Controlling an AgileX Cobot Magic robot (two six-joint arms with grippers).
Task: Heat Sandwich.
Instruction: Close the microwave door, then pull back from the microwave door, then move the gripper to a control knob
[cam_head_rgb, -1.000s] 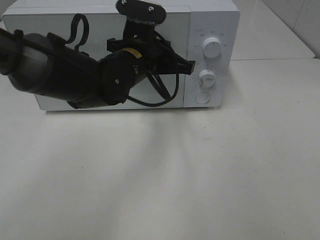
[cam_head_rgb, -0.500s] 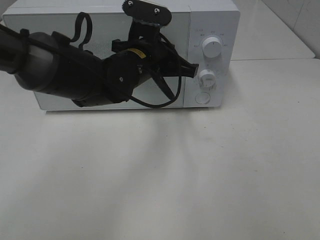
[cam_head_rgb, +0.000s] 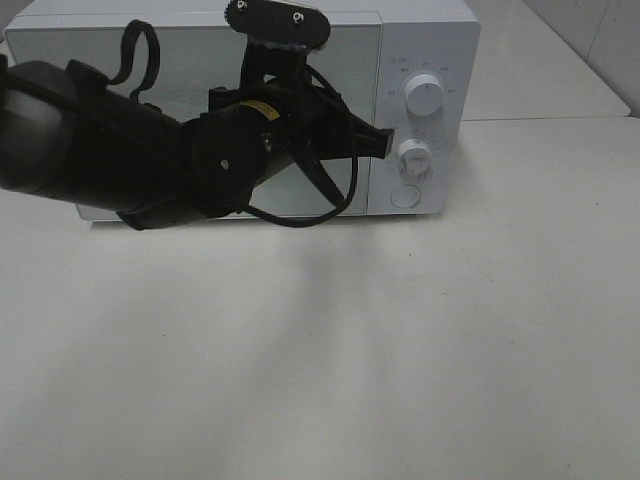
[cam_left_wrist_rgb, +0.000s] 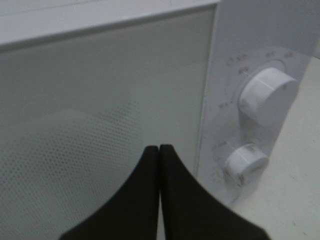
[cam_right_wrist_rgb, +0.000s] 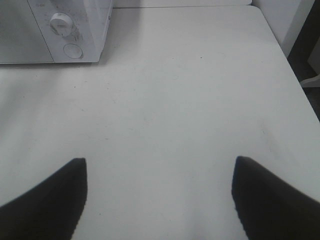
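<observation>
The sandwich is out of view in every frame. A white microwave (cam_head_rgb: 430, 40) stands at the back of the table with its door (cam_head_rgb: 190, 60) closed. My left gripper (cam_head_rgb: 386, 142) is shut with nothing in it, its tip at the door's right edge just left of the lower dial (cam_head_rgb: 413, 155). The left wrist view shows the shut fingertips (cam_left_wrist_rgb: 159, 148) in front of the door, with the upper dial (cam_left_wrist_rgb: 267, 97) and lower dial (cam_left_wrist_rgb: 245, 162) beside them. My right gripper (cam_right_wrist_rgb: 160, 160) hangs open over bare table, far from the microwave (cam_right_wrist_rgb: 30, 30).
A round button (cam_head_rgb: 403, 194) sits below the two dials, with the upper dial (cam_head_rgb: 424, 97) above. The white table (cam_head_rgb: 400, 350) stretches wide in front of the microwave. Its right edge (cam_right_wrist_rgb: 300, 85) drops off near a wall.
The left arm has swung, its bulk shifting left and filling more of the view. The shut gripper tip has dipped slightly, level with the lower dial. The right gripper has not moved.
</observation>
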